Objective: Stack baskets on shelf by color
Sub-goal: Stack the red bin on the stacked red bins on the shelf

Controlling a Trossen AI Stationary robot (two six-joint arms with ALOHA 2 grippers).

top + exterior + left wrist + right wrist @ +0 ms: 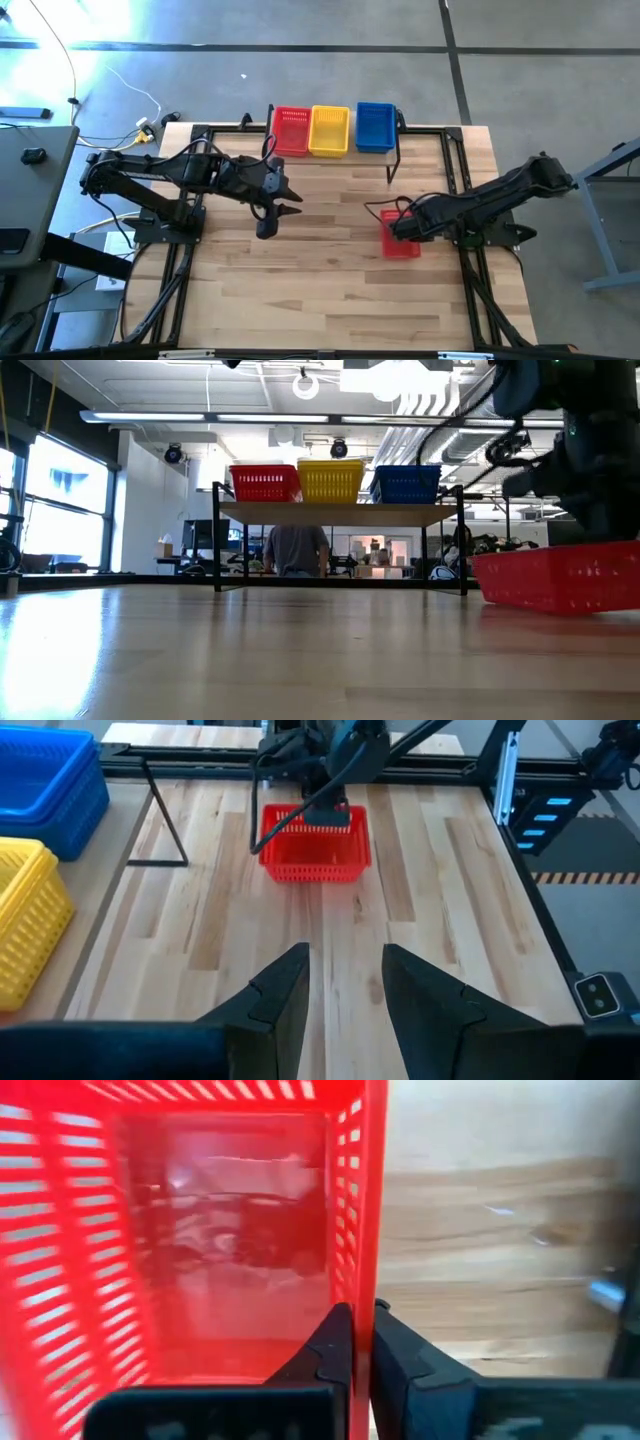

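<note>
Right tool clamped on red basket wall; left tool apart, no legible writing.

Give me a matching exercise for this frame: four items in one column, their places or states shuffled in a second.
Items:
1. blue plastic mesh basket
2. yellow plastic mesh basket
3. loose red plastic mesh basket
4. left gripper

Places or states:
A. middle of the light-wood shelf
B. on the tabletop, its wall pinched by the right gripper
C. jaws open, holding nothing
D. shelf end nearest the right arm

Pairs: 1-D, 2-A, 3-B, 4-C
</note>
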